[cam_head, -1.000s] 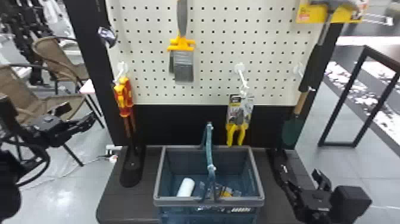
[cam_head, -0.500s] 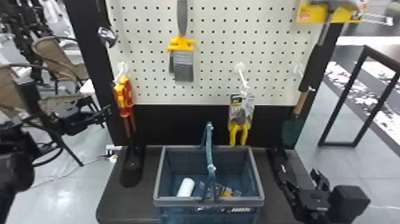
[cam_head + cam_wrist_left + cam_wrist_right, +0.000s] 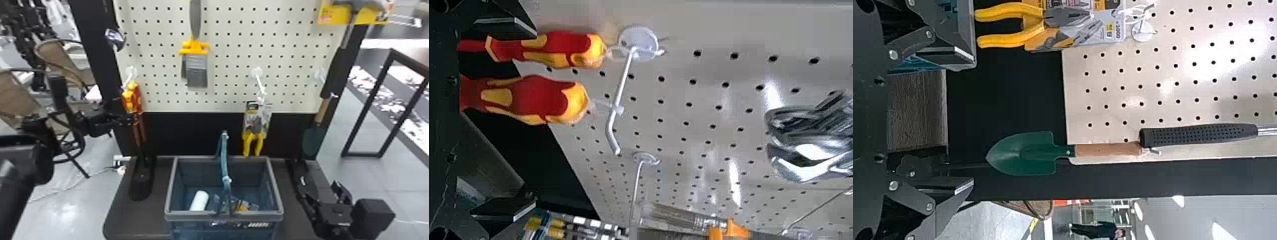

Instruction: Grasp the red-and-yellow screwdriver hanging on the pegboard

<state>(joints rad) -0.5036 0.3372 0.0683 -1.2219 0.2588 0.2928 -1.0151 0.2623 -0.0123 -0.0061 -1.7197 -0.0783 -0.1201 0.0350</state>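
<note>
The red-and-yellow screwdriver (image 3: 131, 97) hangs from a white hook (image 3: 621, 95) at the left edge of the pegboard (image 3: 287, 48), with the left gripper (image 3: 125, 119) spread wide at its shaft, just below the handle. Two handles hang side by side and one finger overlaps one of them, so closing could push the tool aside or unhook it. The right gripper (image 3: 319, 191), also spread, is parked low, right of the basket (image 3: 223, 215).

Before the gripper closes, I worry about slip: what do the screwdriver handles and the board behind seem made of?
The screwdriver handles look like smooth moulded plastic, red with yellow inserts, perhaps rubbery: soft highlights. The pegboard looks like painted metal or hardboard, off-white: glossy streaks among the holes.
</note>
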